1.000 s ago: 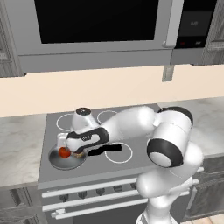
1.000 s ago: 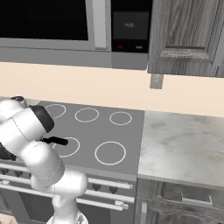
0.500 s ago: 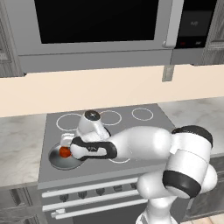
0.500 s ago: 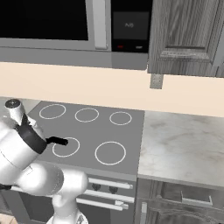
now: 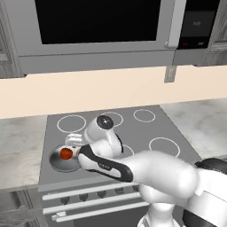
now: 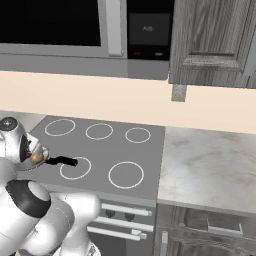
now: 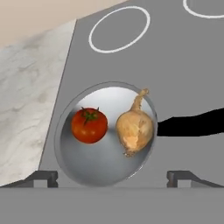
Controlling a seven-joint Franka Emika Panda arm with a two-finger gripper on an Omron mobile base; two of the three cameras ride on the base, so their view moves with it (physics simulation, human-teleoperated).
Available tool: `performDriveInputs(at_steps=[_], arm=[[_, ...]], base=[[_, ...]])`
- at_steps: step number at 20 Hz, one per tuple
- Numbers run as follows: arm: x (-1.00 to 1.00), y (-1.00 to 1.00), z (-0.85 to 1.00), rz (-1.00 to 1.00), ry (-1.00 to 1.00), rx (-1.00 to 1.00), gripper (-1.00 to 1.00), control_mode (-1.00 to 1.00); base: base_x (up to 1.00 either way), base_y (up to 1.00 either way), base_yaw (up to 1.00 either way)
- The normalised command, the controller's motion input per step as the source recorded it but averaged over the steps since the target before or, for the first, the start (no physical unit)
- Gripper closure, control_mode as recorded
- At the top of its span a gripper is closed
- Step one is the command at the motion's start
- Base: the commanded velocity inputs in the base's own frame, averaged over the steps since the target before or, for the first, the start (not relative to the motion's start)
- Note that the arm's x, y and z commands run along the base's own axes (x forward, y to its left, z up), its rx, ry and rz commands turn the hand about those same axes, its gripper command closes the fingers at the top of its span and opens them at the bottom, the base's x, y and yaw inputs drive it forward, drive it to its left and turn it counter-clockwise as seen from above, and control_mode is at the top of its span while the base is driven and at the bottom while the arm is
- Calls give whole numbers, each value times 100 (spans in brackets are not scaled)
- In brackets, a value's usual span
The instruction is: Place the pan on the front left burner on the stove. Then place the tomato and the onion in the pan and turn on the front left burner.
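Hand view: round shiny steel pan [image 7: 105, 162]

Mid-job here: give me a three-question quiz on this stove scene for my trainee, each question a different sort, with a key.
1. True or false: the tomato and the onion both lie in the pan.
2. Multiple choice: the pan's black handle points, in the hand view, A) toward the marble counter, B) right across the stove, C) up at the wall.
3. Fill in: the gripper hovers over the pan with its jaws ____.

Key: 1 true; 2 B; 3 open, holding nothing.
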Motion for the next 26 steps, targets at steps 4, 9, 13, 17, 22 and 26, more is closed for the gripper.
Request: performDriveInputs(at_steps=[4,9,13,17,22,26], arm=[[-59,0,2,-2,-11,0,-100,-100],[-48,0,0,-1,-17,0,-100,-100],[-57,0,0,0,-21,0,-100,-100],[-48,0,0,0,-28,0,-100,-100],[-38,0,0,0,-30,2,-100,-100],[-52,0,0,0,-28,1,-100,-100]], base=[[0,0,0],[0,0,0],[0,0,0],[0,0,0],[0,0,0],[0,0,0]])
